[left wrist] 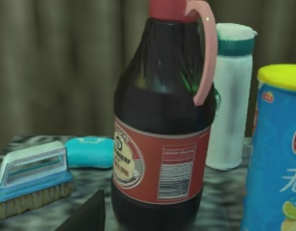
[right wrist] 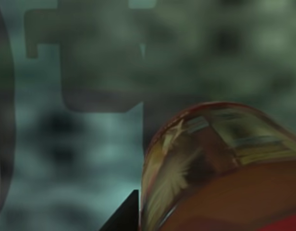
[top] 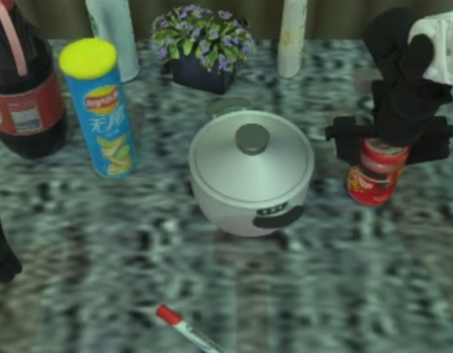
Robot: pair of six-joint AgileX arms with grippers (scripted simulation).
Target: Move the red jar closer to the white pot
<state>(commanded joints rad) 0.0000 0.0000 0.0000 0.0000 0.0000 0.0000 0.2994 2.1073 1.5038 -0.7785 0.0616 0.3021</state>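
Observation:
The red jar (top: 376, 176), small with a red label and dark contents, stands to the right of the white pot (top: 250, 173), with a gap of table between them. My right gripper (top: 384, 141) comes down from above and is shut on the jar's top, hiding the lid. In the right wrist view the jar (right wrist: 220, 168) fills the near corner, and one dark fingertip (right wrist: 129, 214) lies against its side. The white pot has a domed lid, a grey knob and a black oval mark. My left arm (top: 0, 250) is parked at the table's left edge.
A big dark soy sauce bottle (top: 24, 88) and a blue chips can (top: 101, 110) stand at the left. A flower pot with purple flowers (top: 201, 44) sits behind the white pot, flanked by two white bottles. A red-capped marker (top: 184, 328) lies near the front edge.

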